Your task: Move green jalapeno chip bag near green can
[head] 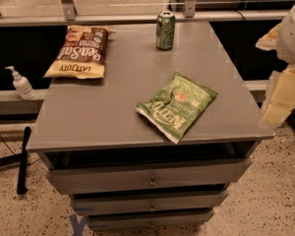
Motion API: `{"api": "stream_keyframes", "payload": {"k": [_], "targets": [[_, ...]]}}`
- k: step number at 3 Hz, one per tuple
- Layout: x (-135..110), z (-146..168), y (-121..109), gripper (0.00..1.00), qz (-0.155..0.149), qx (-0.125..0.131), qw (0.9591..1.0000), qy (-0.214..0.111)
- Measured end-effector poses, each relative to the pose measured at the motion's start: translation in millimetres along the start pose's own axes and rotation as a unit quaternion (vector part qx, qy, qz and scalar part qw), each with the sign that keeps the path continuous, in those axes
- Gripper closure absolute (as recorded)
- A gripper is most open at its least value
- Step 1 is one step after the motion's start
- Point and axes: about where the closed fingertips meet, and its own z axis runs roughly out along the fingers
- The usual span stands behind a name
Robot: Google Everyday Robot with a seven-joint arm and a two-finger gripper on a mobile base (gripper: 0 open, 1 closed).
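The green jalapeno chip bag lies flat on the grey cabinet top, near its front right corner. The green can stands upright at the back edge of the top, well behind the bag and apart from it. My gripper hangs at the right edge of the view, beyond the cabinet's right side, off to the right of the bag and not touching it. The arm's white body shows above it.
A larger brown-and-yellow chip bag lies at the back left of the top. A white pump bottle stands on a ledge left of the cabinet. Drawers are below; a rail runs behind.
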Motion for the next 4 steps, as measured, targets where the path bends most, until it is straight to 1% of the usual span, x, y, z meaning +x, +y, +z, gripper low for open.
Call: {"api": "stream_keyframes", "payload": {"k": [1, 2, 3, 4], "targets": [[0.0, 0.0, 0.0, 0.00, 0.000, 0.000, 1.0000, 0.000], [-2.9, 4.8, -1.7, 0.00, 0.003, -0.001, 0.9999, -0.010], [-17.4, 30.2, -7.5, 0.00, 0.010, -0.021, 0.9987, -0.044], [-39.9, 69.2, -13.4, 0.00, 0.012, -0.050, 0.9952, -0.082]]}}
